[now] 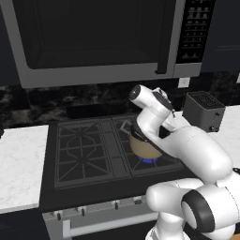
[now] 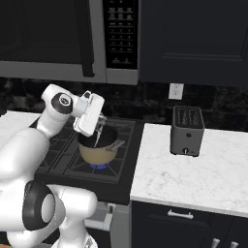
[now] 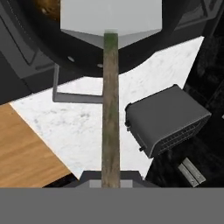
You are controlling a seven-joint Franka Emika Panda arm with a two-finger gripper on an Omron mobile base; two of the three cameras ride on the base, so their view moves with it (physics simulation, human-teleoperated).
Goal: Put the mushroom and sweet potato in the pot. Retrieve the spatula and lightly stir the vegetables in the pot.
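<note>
Spatula (image 3: 110, 109) is running straight out from my gripper (image 3: 110, 178), jaws clamped on the handle; the light grey blade (image 3: 110, 19) is sitting at the far end, inside the dark mouth of the pot (image 2: 97, 153). The pot is on the stove burner directly under my hand, a blue flame (image 2: 98, 166) showing beneath it. An orange-brown patch (image 3: 49, 8) beside the blade, deep in the pot, is probably the sweet potato; I can't make out the mushroom, as the blade is covering most of the interior. Judging by that, I'm in the stirring step, with both vegetables likely loaded already. The next move calls for small, gentle sweeps of the blade around the pot floor, keeping the handle off the rim and not levering the pot off the burner grate (image 1: 84, 150). One metal side handle (image 3: 72, 94) of the pot is sticking out just beside the spatula shaft, so I'm watching that on any lateral swing. Further out from my hand: a white marble counter (image 2: 193, 169) with a dark toaster (image 2: 187, 131) on it, well apart from the pot and not in the way. The microwave (image 1: 93, 37) is hanging above my hand, limiting how high I can lift.
</note>
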